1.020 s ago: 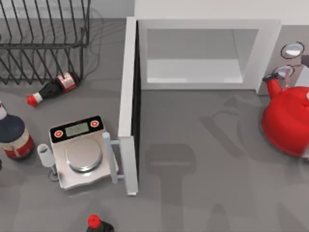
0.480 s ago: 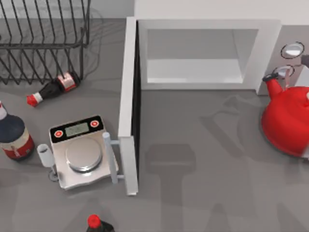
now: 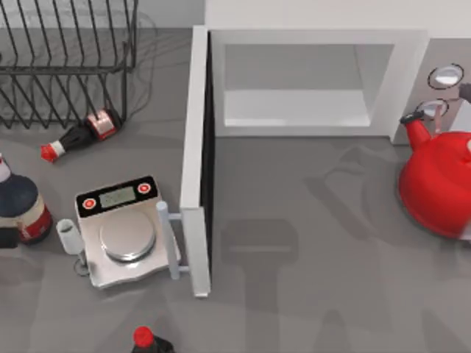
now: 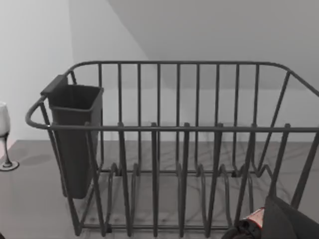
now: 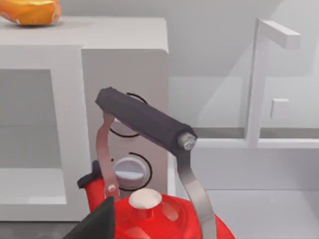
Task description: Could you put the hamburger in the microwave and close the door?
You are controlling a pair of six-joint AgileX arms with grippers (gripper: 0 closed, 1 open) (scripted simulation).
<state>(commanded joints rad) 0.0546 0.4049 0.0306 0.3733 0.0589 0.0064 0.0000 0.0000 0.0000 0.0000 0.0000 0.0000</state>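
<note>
The microwave (image 3: 316,81) sits at the counter's back edge, its door (image 3: 197,162) swung wide toward the front; open counter (image 3: 309,279) before it. Whether either gripper is clenched, I cannot tell.

Left gripper (image 4: 291,221): a dark grey, matt piece, seen from the left wrist camera, with an angular outline and one sloped edge.
Left gripper, surface: plain and smooth, a little lighter along the upper face.
Left gripper, from above: a small black block with straight edges.
Right gripper (image 5: 97,224): a charcoal wedge that narrows to a point, with flat faces.
Common tone: both pieces are dark grey to black, without shine.
</note>
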